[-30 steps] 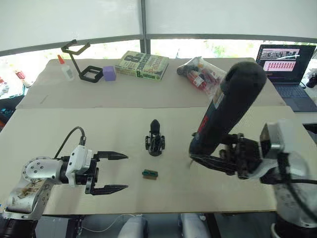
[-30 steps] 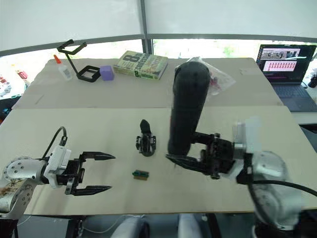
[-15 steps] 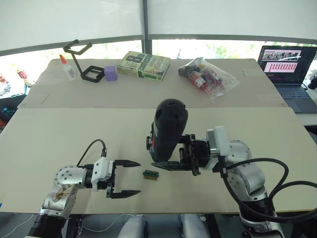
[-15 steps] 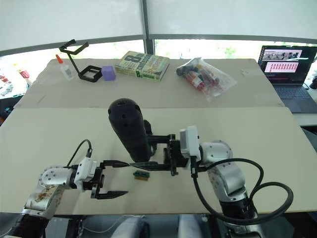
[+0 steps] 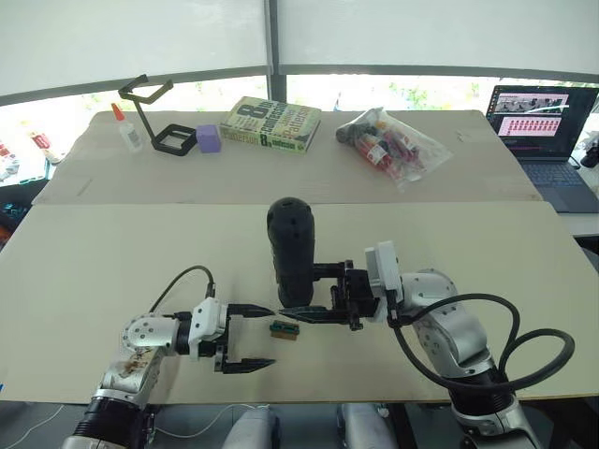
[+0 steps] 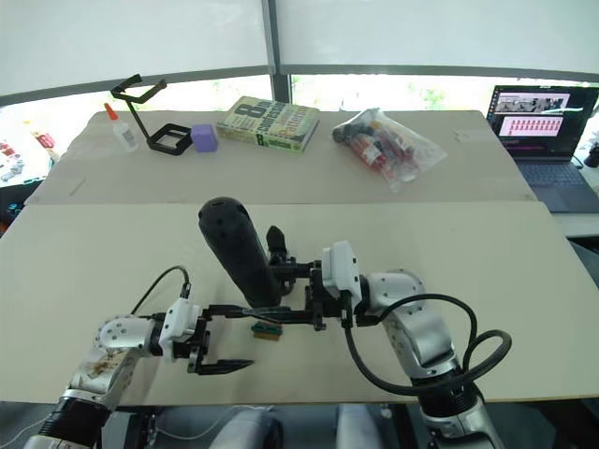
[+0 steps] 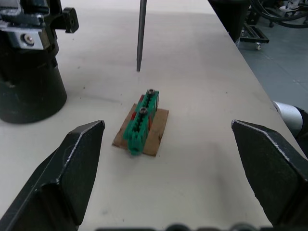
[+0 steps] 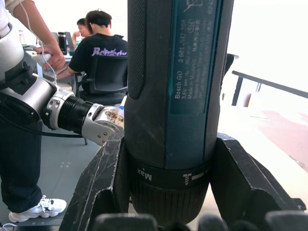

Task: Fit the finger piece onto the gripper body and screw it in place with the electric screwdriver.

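One matte-black electric screwdriver [image 5: 291, 245], upright, is clamped in the right pincer [image 5: 318, 297]; left pincer [image 5: 245, 338] gapes.

Compared with a second ago, the right gripper [image 5: 318, 301] now holds the electric screwdriver [image 5: 291, 251] upright much farther toward the left, in front of the gripper body [image 6: 275, 251]. The left gripper [image 5: 251, 338], fingers spread, sits closer in, near the small green block [image 5: 284, 328].
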